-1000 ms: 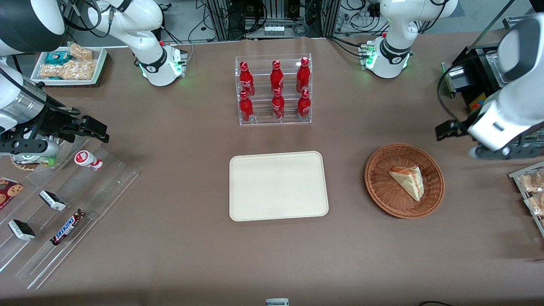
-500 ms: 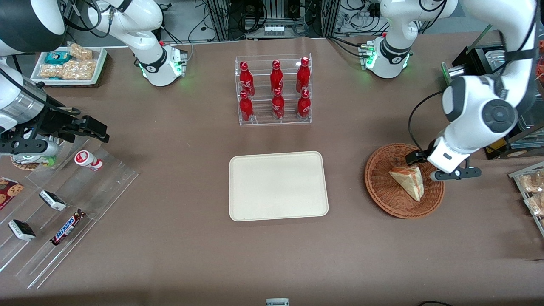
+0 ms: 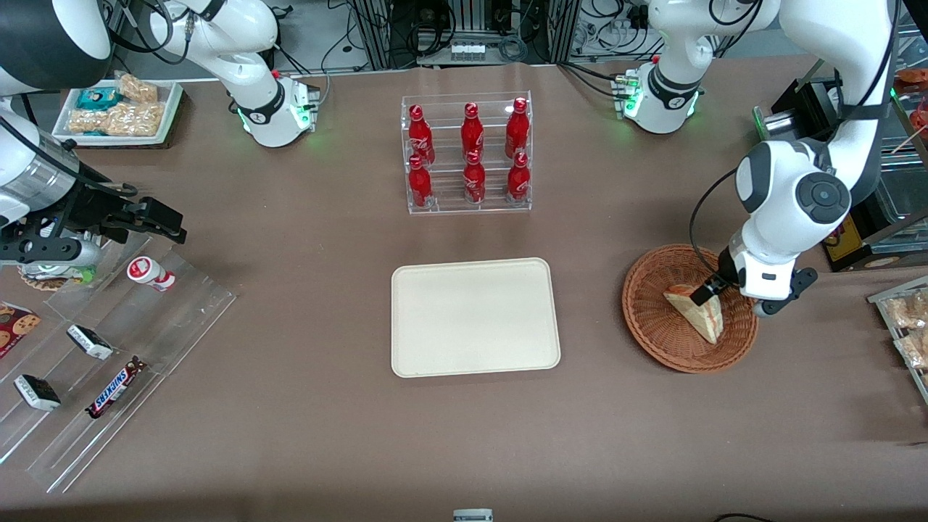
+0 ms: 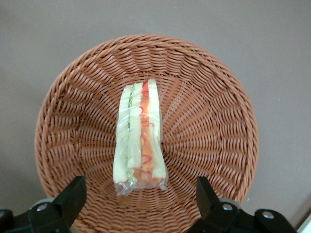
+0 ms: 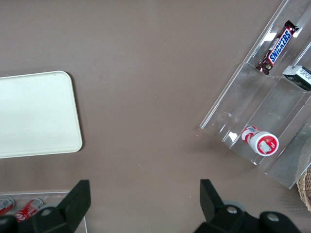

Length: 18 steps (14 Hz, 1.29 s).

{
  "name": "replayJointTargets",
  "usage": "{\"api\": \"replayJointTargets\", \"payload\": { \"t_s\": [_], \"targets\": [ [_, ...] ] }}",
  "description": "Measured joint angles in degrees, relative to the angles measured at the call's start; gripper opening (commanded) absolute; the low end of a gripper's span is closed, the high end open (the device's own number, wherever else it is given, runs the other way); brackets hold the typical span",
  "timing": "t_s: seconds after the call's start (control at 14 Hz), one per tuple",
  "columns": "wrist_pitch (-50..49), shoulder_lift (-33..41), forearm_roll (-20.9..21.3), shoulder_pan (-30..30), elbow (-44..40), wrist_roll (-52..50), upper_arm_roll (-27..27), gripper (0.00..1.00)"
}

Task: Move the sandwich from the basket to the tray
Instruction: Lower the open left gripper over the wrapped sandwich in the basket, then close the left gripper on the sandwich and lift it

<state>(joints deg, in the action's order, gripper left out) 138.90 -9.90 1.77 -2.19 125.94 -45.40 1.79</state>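
The sandwich (image 3: 697,313), a plastic-wrapped wedge of white bread with red-orange and green filling, lies in the round reddish-brown wicker basket (image 3: 647,330). The left gripper (image 3: 736,299) hangs well above the basket, over the wide end of the sandwich. In the left wrist view the gripper (image 4: 138,200) is open, its black fingers (image 4: 72,198) wide apart on either side of the sandwich's (image 4: 140,141) end, touching nothing. The basket (image 4: 209,87) fills that view. The cream-beige tray (image 3: 475,317) lies bare at the table's middle, toward the parked arm from the basket, and shows in the right wrist view (image 5: 34,114).
A clear rack of red bottles (image 3: 467,152) stands farther from the camera than the tray. A clear stepped stand with snacks (image 3: 109,348) and a white tray of snacks (image 3: 116,109) sit at the parked arm's end. Packaged snacks (image 3: 906,319) and a black box (image 3: 812,138) are near the basket.
The left arm has come down over the basket, its gripper still well above the sandwich. The sandwich and basket have not moved.
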Motion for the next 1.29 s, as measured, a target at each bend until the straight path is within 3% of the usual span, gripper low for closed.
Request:
{"api": "replayJointTargets", "payload": {
  "t_s": [0.14,0.21,0.36,0.43,0.5,0.79,1.0,1.29],
  "targets": [
    [2.5,-1.8,0.0,0.0,0.1,-3.9,0.0,1.00],
    [3.7,-2.9,0.0,0.0,0.3,-4.8,0.0,0.88],
    [5.0,-5.3,0.0,0.0,0.3,-5.6,0.0,0.26],
    [5.5,-6.2,0.0,0.0,0.3,-5.7,-0.1,0.10],
    [5.6,-6.6,0.0,0.0,0.3,-5.8,-0.3,0.04],
    [3.8,-6.1,0.0,0.1,-1.8,-5.8,-0.7,0.02],
    [-7.6,-5.0,0.0,-0.5,-9.3,-5.4,-0.3,0.04],
    [-11.1,-5.3,0.0,-9.2,-15.0,-2.5,0.5,0.07]
  ]
}}
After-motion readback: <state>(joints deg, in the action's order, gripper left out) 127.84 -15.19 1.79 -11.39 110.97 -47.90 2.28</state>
